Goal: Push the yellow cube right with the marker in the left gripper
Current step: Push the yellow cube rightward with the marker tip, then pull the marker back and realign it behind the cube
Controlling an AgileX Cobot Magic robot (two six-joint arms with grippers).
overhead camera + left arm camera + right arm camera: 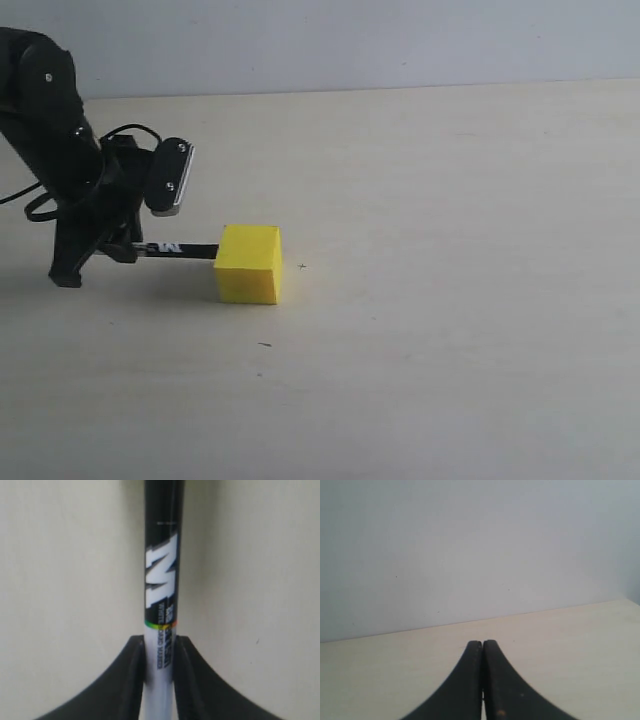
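The yellow cube (249,264) rests on the pale table, left of centre in the exterior view. My left gripper (112,246) stands to its left, shut on the marker (177,249), which lies level and points right, its black end touching the cube's left face. In the left wrist view the black fingers (132,677) clamp the marker (161,605) on its white barrel, and the black capped part runs out of frame; the cube is not in that view. My right gripper (482,645) is shut with nothing held, above bare table, and does not show in the exterior view.
The pale table (450,300) stretches wide to the right of the cube, with only small dark specks (264,345) on it. A grey wall (350,40) rises behind the table's far edge.
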